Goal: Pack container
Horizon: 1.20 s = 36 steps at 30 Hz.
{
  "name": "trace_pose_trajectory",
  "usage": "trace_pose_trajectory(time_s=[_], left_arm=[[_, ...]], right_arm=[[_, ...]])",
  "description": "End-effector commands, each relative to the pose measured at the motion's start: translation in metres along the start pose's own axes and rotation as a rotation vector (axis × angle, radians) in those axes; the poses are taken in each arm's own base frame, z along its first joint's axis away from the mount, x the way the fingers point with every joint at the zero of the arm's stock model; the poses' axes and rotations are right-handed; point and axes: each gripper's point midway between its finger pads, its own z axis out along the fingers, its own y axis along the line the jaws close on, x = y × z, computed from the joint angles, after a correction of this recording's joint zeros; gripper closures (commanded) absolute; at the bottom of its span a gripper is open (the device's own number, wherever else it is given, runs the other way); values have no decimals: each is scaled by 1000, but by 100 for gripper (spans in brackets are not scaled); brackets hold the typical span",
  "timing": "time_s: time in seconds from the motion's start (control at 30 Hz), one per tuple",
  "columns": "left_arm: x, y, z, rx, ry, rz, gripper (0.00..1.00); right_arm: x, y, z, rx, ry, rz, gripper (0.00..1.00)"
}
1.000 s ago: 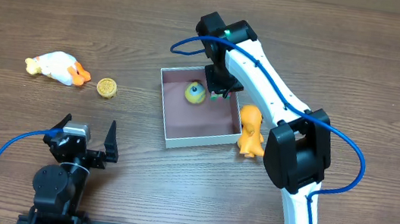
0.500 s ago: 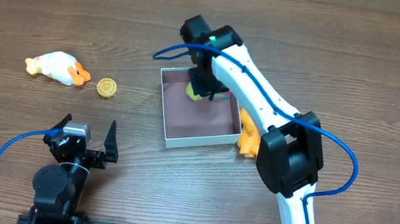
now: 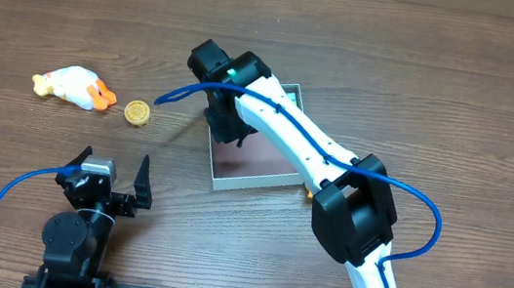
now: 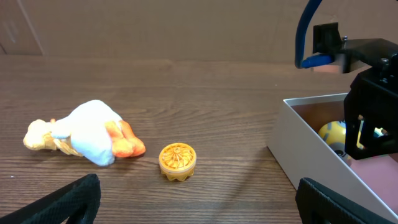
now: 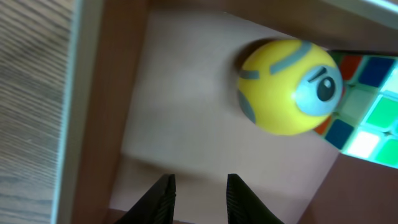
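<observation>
Contents of your brown wooden table [image 3: 443,69], listed by position.

1. Shallow square container with thin white walls and a pinkish-mauve floor [image 3: 250,163] [image 4: 308,158] [image 5: 186,106]. It sits at the centre of your overhead frame and at the right edge of your left wrist view.

2. Yellow ball with grey stripes and one round eye [image 5: 283,87] [image 4: 333,134]. It lies inside the container, at the upper right of your right wrist frame.

3. Multicoloured puzzle cube [image 5: 367,115]. This is also inside the container, just beside the ball at the frame's right edge.

4. White plush duck with orange feet and a yellow end [image 3: 72,87] [image 4: 84,134]. It lies on its side at the upper left of the overhead frame, outside the container.

5. Small round yellow-orange ridged disc [image 3: 137,113] [image 4: 177,162]. It rests on the table just right of the duck, apart from it.

6. Right jaws. They hang over the left part of the container floor with a narrow gap between them and nothing held. The white right arm [image 3: 287,143] crosses the container and hides the ball from you overhead.

7. Left jaws. You find them at the lower left of the overhead frame, spread wide and empty, well apart from the duck and disc.
</observation>
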Motion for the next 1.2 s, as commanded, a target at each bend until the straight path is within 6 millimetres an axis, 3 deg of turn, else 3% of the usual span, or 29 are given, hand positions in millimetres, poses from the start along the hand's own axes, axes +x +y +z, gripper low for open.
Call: trace_pose_trajectory(time_s=[0.0, 0.43, 1.17], left_arm=[[-1, -1, 0, 9, -5, 8, 0], [-1, -1, 0, 9, -5, 8, 0], [0, -1, 0, 9, -5, 8, 0]], right_arm=[[-3, 6, -22, -20, -53, -16, 71], [-7, 30, -24, -46, -92, -62, 71], [-28, 37, -28, -70, -179, -68, 71]])
